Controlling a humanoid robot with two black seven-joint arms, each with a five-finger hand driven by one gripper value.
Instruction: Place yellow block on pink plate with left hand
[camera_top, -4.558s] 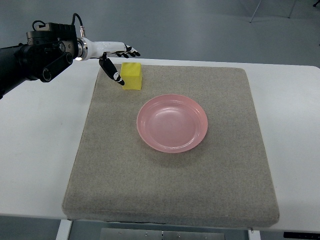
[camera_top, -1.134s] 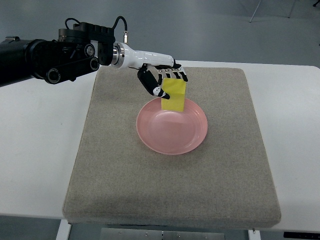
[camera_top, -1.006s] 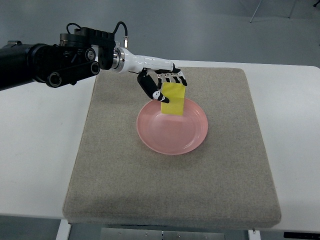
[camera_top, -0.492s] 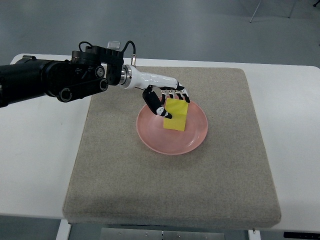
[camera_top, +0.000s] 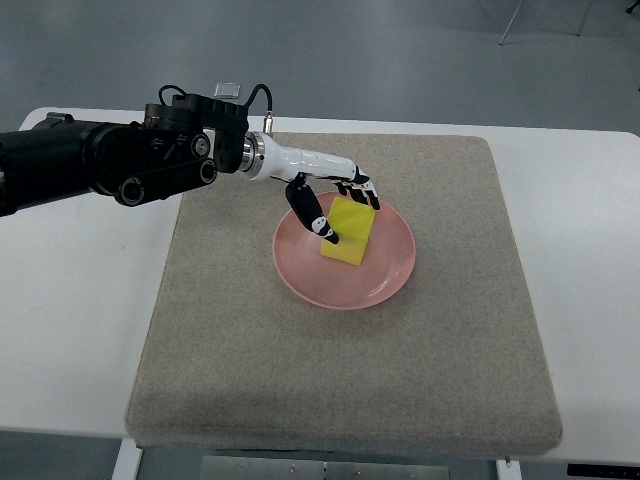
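Note:
The yellow block (camera_top: 350, 238) lies tilted inside the pink plate (camera_top: 392, 272), on its far middle part. My left hand (camera_top: 346, 214) reaches in from the left over the plate's rim. It is shut on the block, with the thumb (camera_top: 323, 226) against its left side and the fingers (camera_top: 362, 192) at its far edge. The black forearm (camera_top: 110, 160) stretches across the upper left. The right arm is out of view.
The plate sits on a grey-brown mat (camera_top: 450, 350) that covers most of the white table (camera_top: 70, 300). Grey floor shows beyond the far edge of the table.
The left hand took the block from the mat's far left, carried it right over the plate and lowered it; in the last half second it dropped slightly into the plate.

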